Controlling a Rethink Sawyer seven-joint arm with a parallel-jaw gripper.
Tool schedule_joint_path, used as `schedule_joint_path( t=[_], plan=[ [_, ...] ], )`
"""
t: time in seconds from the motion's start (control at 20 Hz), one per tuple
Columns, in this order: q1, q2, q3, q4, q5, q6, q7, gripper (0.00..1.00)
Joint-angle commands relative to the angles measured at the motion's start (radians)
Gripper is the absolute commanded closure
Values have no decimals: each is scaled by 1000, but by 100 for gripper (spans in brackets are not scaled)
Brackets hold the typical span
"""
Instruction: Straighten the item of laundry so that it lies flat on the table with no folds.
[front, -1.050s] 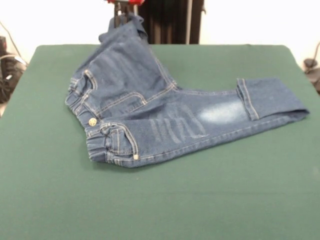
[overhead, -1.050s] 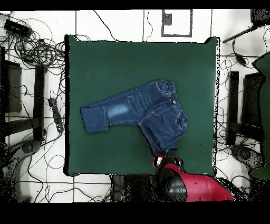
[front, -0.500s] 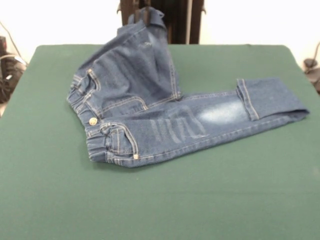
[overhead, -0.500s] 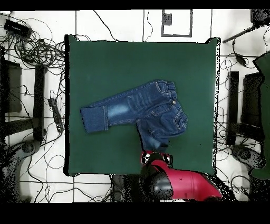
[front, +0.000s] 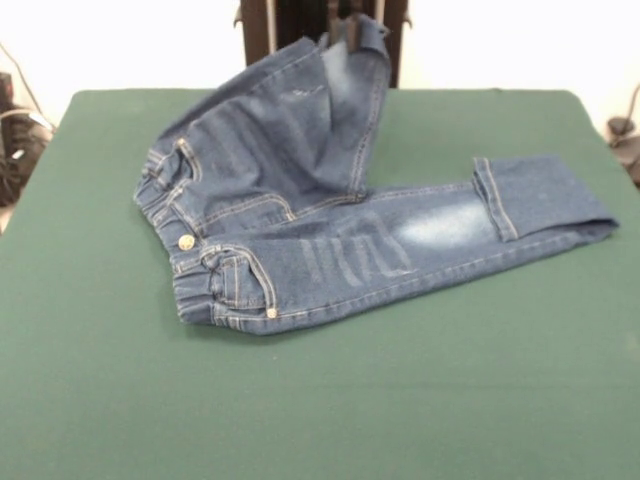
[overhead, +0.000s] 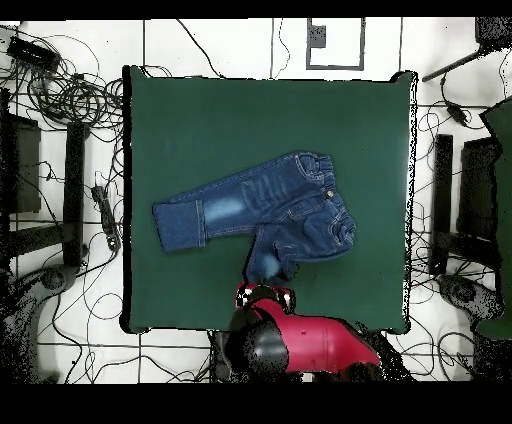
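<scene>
The item of laundry (front: 330, 250), a small pair of dark blue jeans, lies on the green table (front: 400, 400). One leg lies flat toward the right of the front view, its cuff (front: 540, 195) folded back. The other leg is lifted, and its hem (front: 355, 35) hangs at the top edge of the front view. In the overhead view my gripper (overhead: 263, 291), on the red arm, is over that leg's end (overhead: 266, 262) near the table's bottom edge and is shut on it. The fingers are in sight at the edge of the denim. The waistband (front: 190, 270) rests on the table.
Cables, stands and dark equipment (overhead: 60, 90) ring the table (overhead: 200, 110) on the tiled floor. The table's edge (overhead: 200, 328) runs just below the gripper in the overhead view. Green cloth stretches wide above the jeans in the overhead view.
The gripper has carried the lifted leg's end sideways, rightward in the front view and leftward in the overhead view. The raised leg swung with it. The flat leg and waistband stayed put.
</scene>
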Motion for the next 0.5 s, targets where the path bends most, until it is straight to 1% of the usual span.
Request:
schedule_joint_path(
  t=[0.05,0.35,0.5],
  plan=[
    [115,28,4,59,140,-26,287,100],
    [201,118,-28,42,218,-119,317,100],
    [238,173,-28,45,256,-186,338,100]
  ],
)
